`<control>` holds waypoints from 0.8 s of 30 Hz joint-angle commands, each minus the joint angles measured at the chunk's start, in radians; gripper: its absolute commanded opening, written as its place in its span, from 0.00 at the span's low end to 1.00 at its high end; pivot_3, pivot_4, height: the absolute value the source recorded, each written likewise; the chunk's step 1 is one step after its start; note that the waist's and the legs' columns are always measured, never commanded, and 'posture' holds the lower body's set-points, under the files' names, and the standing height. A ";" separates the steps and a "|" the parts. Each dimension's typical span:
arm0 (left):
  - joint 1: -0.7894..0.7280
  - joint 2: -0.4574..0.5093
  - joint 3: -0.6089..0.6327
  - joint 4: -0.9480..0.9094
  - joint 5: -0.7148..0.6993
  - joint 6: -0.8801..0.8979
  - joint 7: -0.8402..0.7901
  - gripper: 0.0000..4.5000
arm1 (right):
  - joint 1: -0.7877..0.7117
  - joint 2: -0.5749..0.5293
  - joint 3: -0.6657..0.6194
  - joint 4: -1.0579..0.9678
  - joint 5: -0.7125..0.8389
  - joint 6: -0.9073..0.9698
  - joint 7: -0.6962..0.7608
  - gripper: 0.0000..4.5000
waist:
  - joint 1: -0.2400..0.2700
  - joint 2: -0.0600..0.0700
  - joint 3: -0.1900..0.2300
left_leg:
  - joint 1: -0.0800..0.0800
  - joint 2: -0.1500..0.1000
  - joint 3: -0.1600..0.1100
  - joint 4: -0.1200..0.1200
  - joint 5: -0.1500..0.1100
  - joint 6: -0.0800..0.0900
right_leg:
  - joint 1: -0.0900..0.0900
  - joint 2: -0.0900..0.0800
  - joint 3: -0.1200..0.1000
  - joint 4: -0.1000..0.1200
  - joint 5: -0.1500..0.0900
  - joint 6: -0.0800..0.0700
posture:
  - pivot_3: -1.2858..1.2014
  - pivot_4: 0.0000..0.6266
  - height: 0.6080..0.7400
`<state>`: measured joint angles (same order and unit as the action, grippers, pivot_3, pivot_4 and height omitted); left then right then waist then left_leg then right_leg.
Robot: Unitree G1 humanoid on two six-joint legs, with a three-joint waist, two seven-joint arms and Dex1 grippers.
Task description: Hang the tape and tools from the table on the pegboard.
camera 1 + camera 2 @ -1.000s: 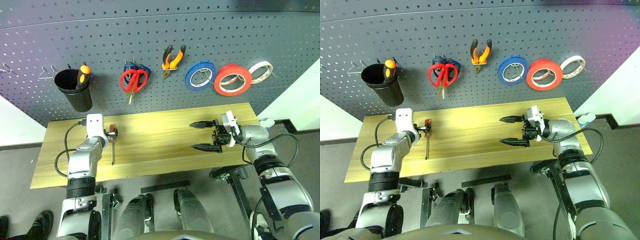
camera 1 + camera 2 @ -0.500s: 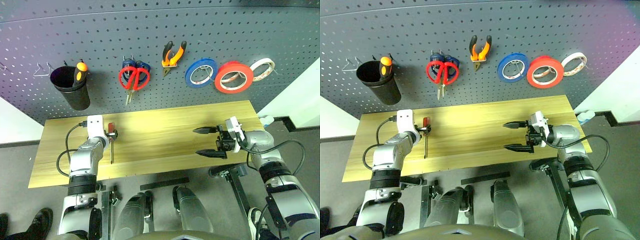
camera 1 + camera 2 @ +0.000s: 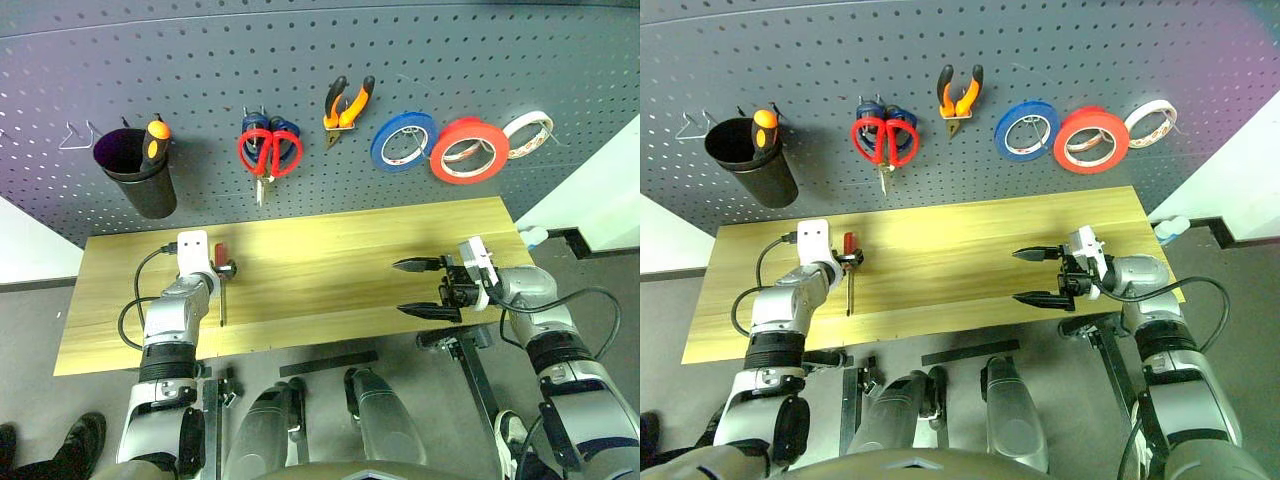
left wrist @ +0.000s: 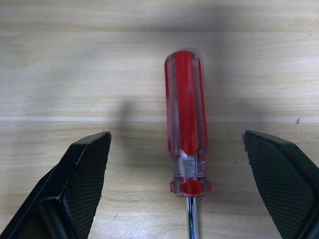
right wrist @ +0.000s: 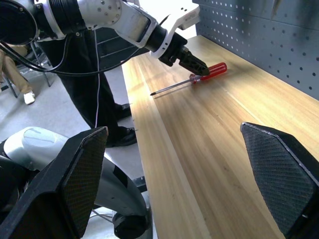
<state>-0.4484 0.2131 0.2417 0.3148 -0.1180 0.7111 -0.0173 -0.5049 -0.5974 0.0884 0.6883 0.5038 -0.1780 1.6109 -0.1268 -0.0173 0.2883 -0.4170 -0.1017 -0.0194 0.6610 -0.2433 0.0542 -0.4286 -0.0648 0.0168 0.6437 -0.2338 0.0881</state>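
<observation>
Left wrist view — left gripper (image 4: pixel 179 189) wide astride screwdriver (image 4: pixel 185 129) on table (image 4: pixel 60 64), right gripper (image 3: pixel 415 287) wide, bare wood around.

left tool (image 4: pixel 179 199) fingers narrowing, right arm withdrawn

On the dark grey pegboard (image 3: pixel 300 60) hang the red-handled scissors (image 3: pixel 268 156), blades down, in front of a blue-handled pair. Right of them the orange-and-black pliers (image 3: pixel 345 110) hang nose down, slightly tilted. Further right along the pegboard, past a blue roll, the wide red tape (image 3: pixel 466 151) hangs. The slim red-handled screwdriver (image 4: pixel 186 144) lies flat on the light wooden desk (image 3: pixel 320 270) below the pegboard, near its left end.
</observation>
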 commanded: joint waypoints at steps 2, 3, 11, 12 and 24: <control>-0.017 -0.003 0.018 0.023 0.000 0.001 0.038 0.63 | 0.011 -0.017 -0.035 -0.043 0.001 0.009 0.004 1.00 | 0.001 0.000 0.003 | -0.002 0.000 0.000 0.000 0.000 0.000 | -0.002 0.000 0.000 0.000 0.000 0.000 | 0.40 0.54 1.00; -0.019 -0.007 0.024 0.031 -0.002 0.011 0.051 0.57 | 0.011 -0.018 -0.039 -0.043 -0.001 0.010 0.004 1.00 | 0.001 0.000 0.004 | -0.003 0.000 0.000 0.000 0.000 0.000 | -0.003 0.000 0.000 0.000 0.000 0.000 | 0.40 0.54 1.00; -0.035 -0.043 0.078 0.057 -0.055 0.071 0.089 0.19 | 0.014 -0.012 -0.060 -0.065 -0.011 0.029 0.004 1.00 | 0.002 0.001 0.006 | -0.007 0.000 0.000 0.000 0.000 0.000 | -0.006 0.000 -0.001 0.000 0.000 0.000 | 0.40 0.54 1.00; -0.036 -0.044 0.081 0.057 -0.059 0.075 0.090 0.19 | 0.011 -0.010 -0.063 -0.062 -0.013 0.030 0.004 1.00 | 0.001 0.001 0.006 | -0.007 0.000 0.000 0.000 0.000 0.000 | -0.006 0.000 0.000 0.000 0.000 0.000 | 0.40 0.54 1.00; 0.094 -0.077 0.028 -0.247 -0.100 0.195 0.053 0.19 | -0.046 0.019 -0.063 0.019 -0.031 0.009 0.004 1.00 | 0.003 0.002 0.007 | -0.008 0.000 0.000 0.000 0.000 0.001 | -0.006 0.000 -0.001 -0.002 0.000 0.000 | 0.42 0.49 1.00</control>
<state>-0.3825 0.1424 0.2836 0.1651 -0.2058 0.8692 0.0400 -0.5348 -0.5837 0.0471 0.6968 0.4720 -0.1557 1.6109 -0.1243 -0.0155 0.2949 -0.4249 -0.1016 -0.0194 0.6605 -0.2438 0.0549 -0.4349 -0.0648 0.0162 0.6410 -0.2337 0.0884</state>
